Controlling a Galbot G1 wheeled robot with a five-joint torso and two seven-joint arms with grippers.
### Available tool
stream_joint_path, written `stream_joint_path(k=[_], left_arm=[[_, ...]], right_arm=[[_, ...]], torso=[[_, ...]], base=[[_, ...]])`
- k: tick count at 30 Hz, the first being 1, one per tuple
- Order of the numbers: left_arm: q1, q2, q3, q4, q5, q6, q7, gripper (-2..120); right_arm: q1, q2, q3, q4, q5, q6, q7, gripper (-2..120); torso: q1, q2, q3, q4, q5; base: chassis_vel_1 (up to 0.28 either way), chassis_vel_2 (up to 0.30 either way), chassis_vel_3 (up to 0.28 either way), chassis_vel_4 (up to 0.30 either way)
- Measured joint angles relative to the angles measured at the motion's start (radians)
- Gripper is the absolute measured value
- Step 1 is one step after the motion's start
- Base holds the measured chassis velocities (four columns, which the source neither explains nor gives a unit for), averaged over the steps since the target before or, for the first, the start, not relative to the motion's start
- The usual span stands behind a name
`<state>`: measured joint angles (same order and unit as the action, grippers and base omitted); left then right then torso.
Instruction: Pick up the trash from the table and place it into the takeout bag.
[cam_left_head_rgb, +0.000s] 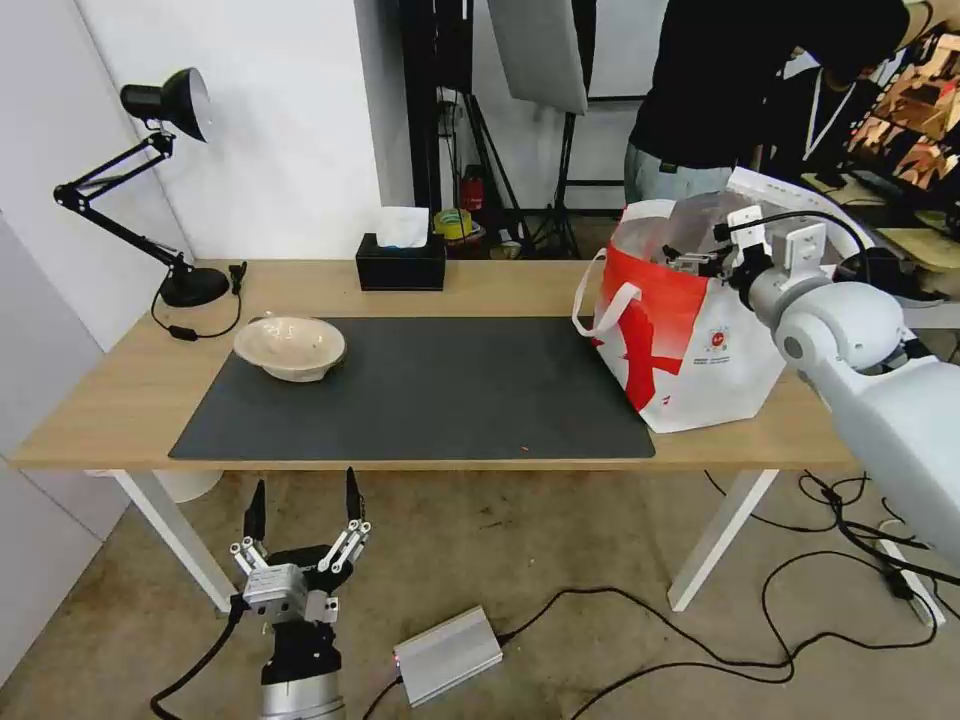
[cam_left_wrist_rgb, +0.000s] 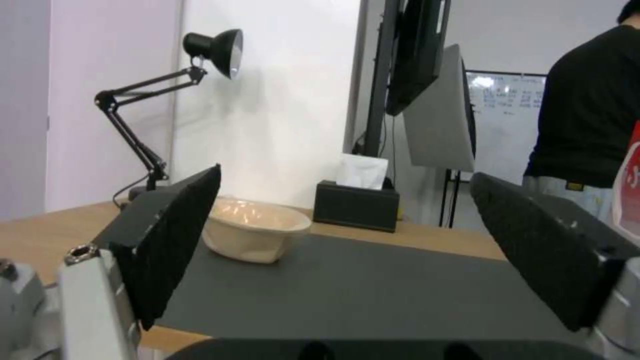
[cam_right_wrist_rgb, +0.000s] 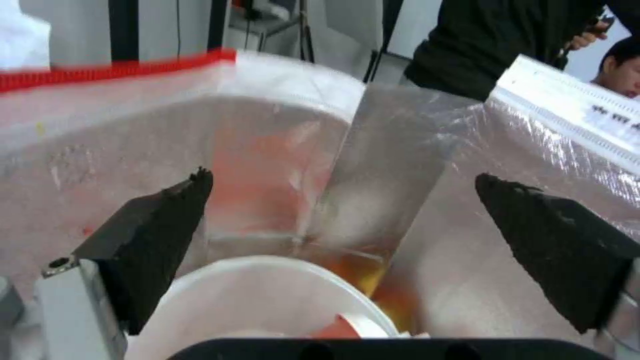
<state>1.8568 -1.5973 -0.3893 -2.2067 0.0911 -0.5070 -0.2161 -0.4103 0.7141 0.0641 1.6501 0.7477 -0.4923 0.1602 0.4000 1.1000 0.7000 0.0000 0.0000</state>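
Head view: right end effector (cam_left_head_rgb: 700, 262) over takeout bag (cam_left_head_rgb: 700, 350) mouth; left end effector (cam_left_head_rgb: 302, 512) spread, below table (cam_left_head_rgb: 500, 290) edge; beige bowl (cam_left_head_rgb: 290, 347) on mat.

Left wrist: bowl's shallow rim may slip.

Right wrist: fingers apart, empty; white bowl (cam_right_wrist_rgb: 267, 300) inside; foil could snag.

- The worktop (cam_left_head_rgb: 480, 285) is a long light-wood slab on white legs, standing on a bare concrete floor.
- A dark grey mat (cam_left_head_rgb: 430, 395) lies flat on the worktop, reaching its front edge; it is the landmark below.
- A shallow beige bowl (cam_left_head_rgb: 290, 347) sits upright on the mat's far left corner, overlapping its edge.
- A black tissue box (cam_left_head_rgb: 400, 262) stands on the wood just behind the mat.
- A black desk lamp (cam_left_head_rgb: 150, 180) has its base on the wood behind the mat's left end.
- A white-and-red bag (cam_left_head_rgb: 690, 330) stands at the mat's right end, partly on it.
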Motion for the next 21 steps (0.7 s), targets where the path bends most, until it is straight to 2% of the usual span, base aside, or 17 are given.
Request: stream_joint_path(k=[7,10,13,15,16,18,19,21], left_arm=[[0.001,0.000,0.003,-0.001,0.000,0.000,0.000,100],[0.002,0.000,0.008,-0.002,0.000,0.000,0.000,100],[0.002,0.000,0.008,-0.002,0.000,0.000,0.000,100],[0.002,0.000,0.005,-0.002,-0.001,-0.003,0.000,100],[0.002,0.000,0.005,-0.002,-0.001,-0.003,0.000,100],[0.002,0.000,0.002,-0.004,-0.002,-0.004,0.000,100],[0.002,0.000,-0.001,-0.006,-0.002,-0.004,-0.001,100],[0.002,0.000,-0.001,-0.006,-0.003,-0.004,-0.001,100]], right_arm=[[-0.022,-0.003,0.021,0.022,0.047,0.112,0.040,100],[-0.046,-0.003,0.024,0.043,0.052,0.229,0.093,100],[-0.047,-0.003,0.024,0.044,0.052,0.233,0.096,100],[-0.089,0.015,0.042,0.081,0.036,0.360,0.157,100],[-0.089,0.015,0.042,0.081,0.036,0.360,0.157,100],[-0.104,0.029,0.049,0.094,0.026,0.431,0.184,100],[-0.128,0.043,0.056,0.108,0.008,0.531,0.208,100],[-0.144,0.047,0.061,0.120,0.003,0.564,0.213,100]], torso=[[0.000,0.000,0.000,0.0000,0.0000],[0.000,0.000,0.000,0.0000,0.0000],[0.000,0.000,0.000,0.0000,0.0000],[0.000,0.000,0.000,0.0000,0.0000],[0.000,0.000,0.000,0.0000,0.0000],[0.000,0.000,0.000,0.0000,0.0000],[0.000,0.000,0.000,0.0002,-0.0001],[0.000,0.000,0.000,0.0002,-0.0001]], base=[[0.000,0.000,0.000,0.000],[0.000,0.000,0.000,0.000],[0.000,0.000,0.000,0.000],[0.000,0.000,0.000,0.000],[0.000,0.000,0.000,0.000],[0.000,0.000,0.000,0.000],[0.000,0.000,0.000,0.000],[0.000,0.000,0.000,0.000]])
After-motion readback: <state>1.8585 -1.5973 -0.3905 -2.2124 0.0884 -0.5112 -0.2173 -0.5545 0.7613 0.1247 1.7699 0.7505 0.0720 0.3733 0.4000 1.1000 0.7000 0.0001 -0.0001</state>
